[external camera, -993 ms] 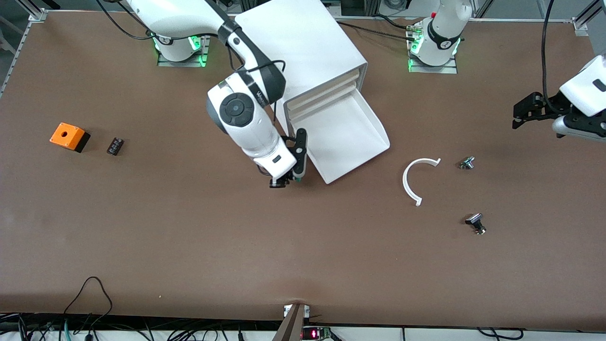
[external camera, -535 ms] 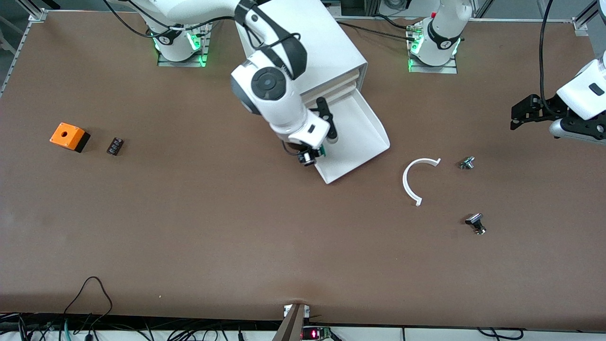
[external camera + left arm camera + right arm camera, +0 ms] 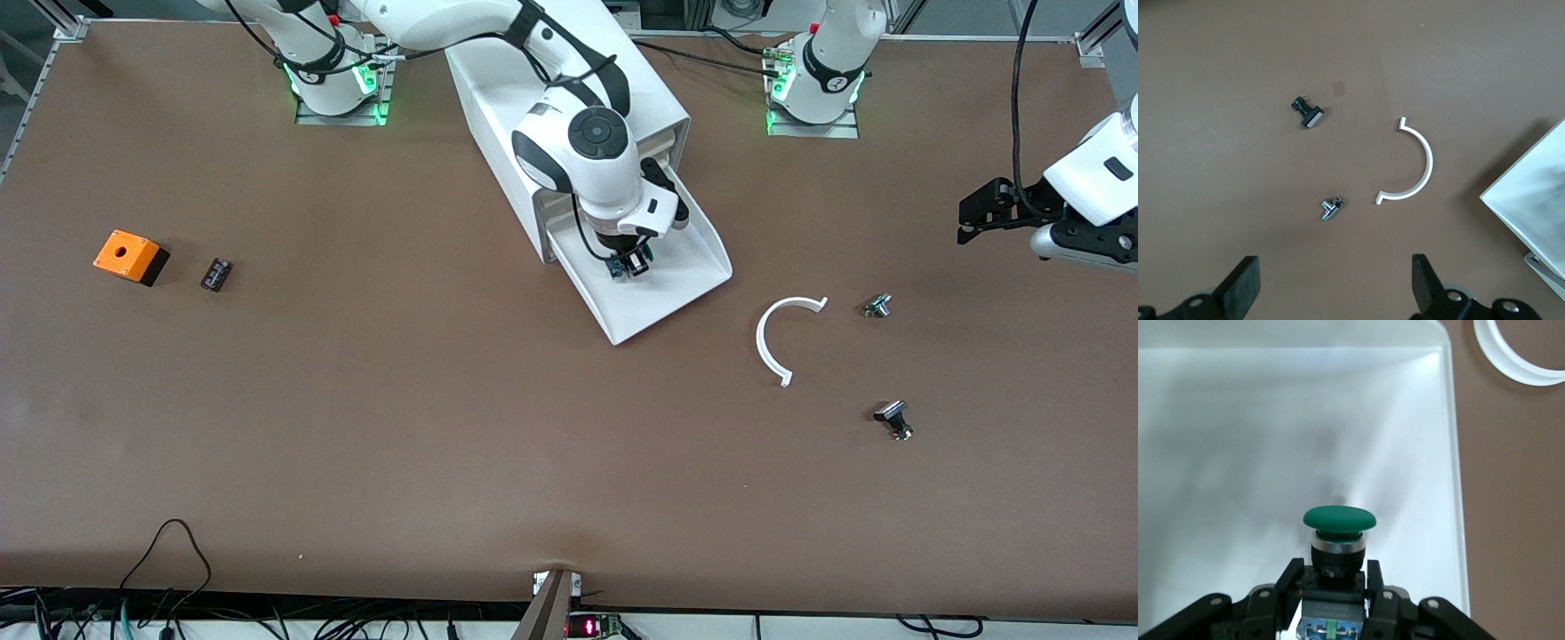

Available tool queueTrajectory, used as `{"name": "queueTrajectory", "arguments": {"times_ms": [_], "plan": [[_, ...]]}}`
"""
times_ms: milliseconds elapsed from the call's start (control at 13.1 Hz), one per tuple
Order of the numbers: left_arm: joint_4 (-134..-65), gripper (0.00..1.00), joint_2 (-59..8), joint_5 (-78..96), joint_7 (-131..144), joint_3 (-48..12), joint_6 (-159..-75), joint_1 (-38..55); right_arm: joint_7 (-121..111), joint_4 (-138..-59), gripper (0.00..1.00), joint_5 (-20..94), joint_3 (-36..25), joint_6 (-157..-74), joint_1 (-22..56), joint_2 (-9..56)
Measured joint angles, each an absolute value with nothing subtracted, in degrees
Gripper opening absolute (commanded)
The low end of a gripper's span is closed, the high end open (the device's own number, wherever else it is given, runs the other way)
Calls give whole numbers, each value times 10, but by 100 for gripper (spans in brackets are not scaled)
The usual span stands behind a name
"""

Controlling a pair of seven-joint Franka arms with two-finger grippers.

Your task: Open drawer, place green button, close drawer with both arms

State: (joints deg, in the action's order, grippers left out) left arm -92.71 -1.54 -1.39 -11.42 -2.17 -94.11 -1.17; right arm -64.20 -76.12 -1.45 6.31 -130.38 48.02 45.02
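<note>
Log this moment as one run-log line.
stage: placing | drawer: open | right gripper: over drawer, shut on button | left gripper: open, waiting at left arm's end of table | button: not yet released

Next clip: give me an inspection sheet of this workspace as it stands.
Surface: brown table, bare in the middle.
Job's things: drawer pulled open; button held over it.
Clutter: orange box, small black part, white arc, two small metal parts.
Grippers: right gripper shut on button; left gripper open, waiting over the table.
Cables: black loop at the table edge.
Surroundings: metal frame rails, wires, small red display.
</note>
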Motion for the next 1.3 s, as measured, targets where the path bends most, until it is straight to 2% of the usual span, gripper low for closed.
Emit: {"name": "queueTrajectory", "arguments": {"times_ms": [76,153,229,688,1069,1299], "plan": [[-927,100,-15,-14,-114,-22,-941,-12,-642,-760,20,-15,51,-1318,494,461],[-927,100,-15,-14,-114,-22,-941,-12,-642,-759,48,-15,39,-1330,507,469],[-927,100,-15,-14,-114,-22,-941,-12,-638,-757,99,-15,28,-1335,518,474],[-927,100,-16,-14,-114,-22,-941,-12,-524,-738,100,-13,14,-1340,527,467],[-927,100,-16,-14,-114,-22,-941,-12,-453,-728,100,64,-6,-1313,505,397],[-927,100,-16,-14,-114,-22,-941,-12,-450,-728,100,79,-8,-1309,468,381]]}}
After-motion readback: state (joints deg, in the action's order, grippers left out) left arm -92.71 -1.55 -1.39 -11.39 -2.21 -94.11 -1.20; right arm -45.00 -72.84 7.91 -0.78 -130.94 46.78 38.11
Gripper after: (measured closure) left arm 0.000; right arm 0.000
